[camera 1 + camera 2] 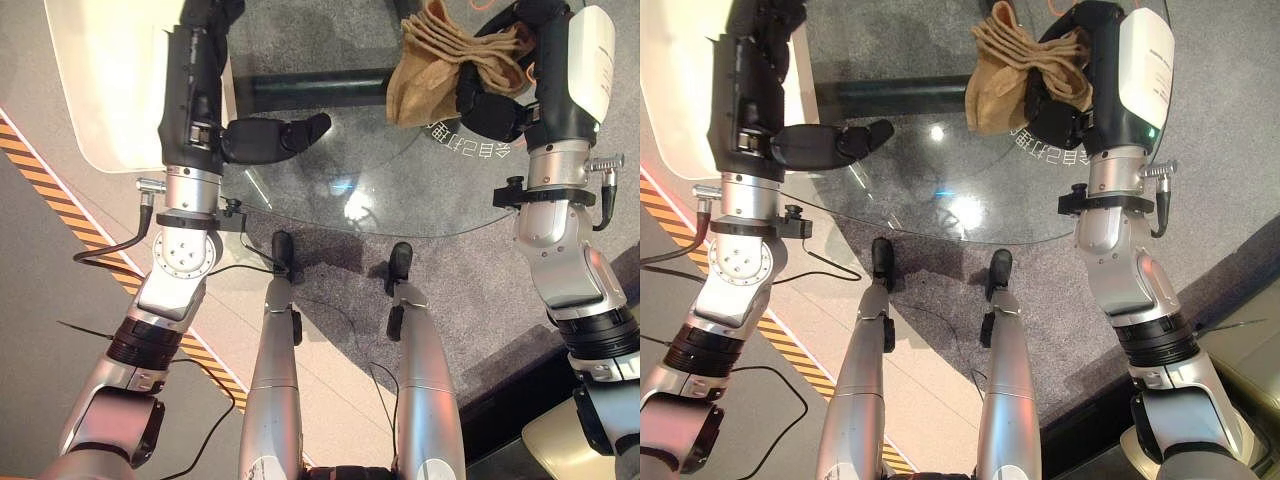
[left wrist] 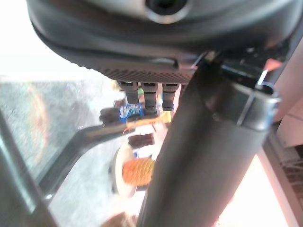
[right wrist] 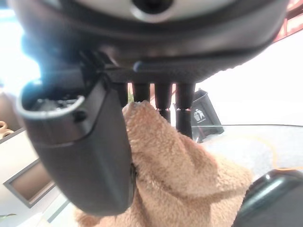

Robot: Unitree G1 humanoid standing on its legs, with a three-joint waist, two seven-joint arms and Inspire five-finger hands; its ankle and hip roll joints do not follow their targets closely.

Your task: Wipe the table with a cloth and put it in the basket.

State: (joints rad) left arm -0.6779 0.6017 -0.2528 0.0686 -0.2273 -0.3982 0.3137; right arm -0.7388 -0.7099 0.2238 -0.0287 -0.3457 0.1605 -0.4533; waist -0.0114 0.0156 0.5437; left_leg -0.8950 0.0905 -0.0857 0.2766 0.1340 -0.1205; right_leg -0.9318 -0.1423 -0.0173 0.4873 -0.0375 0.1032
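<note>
A tan terry cloth [image 1: 430,70] hangs bunched over the far right part of the round glass table [image 1: 400,190]. My right hand [image 1: 490,100] is shut on it. In the right wrist view the cloth [image 3: 175,175] is pinched between the thumb [image 3: 90,156] and the fingers [image 3: 163,99], and folds spill out below. My left hand [image 1: 265,138] hovers over the table's left edge, open, with its thumb pointing toward the table's middle and nothing in it. The left wrist view shows its fingers [image 2: 149,92] straight.
A white rounded surface [image 1: 100,80] lies beside the table at far left. The table's dark base bar [image 1: 310,90] shows through the glass. Yellow-and-black striped tape [image 1: 30,160] runs across the floor on the left. Grey carpet lies under the table.
</note>
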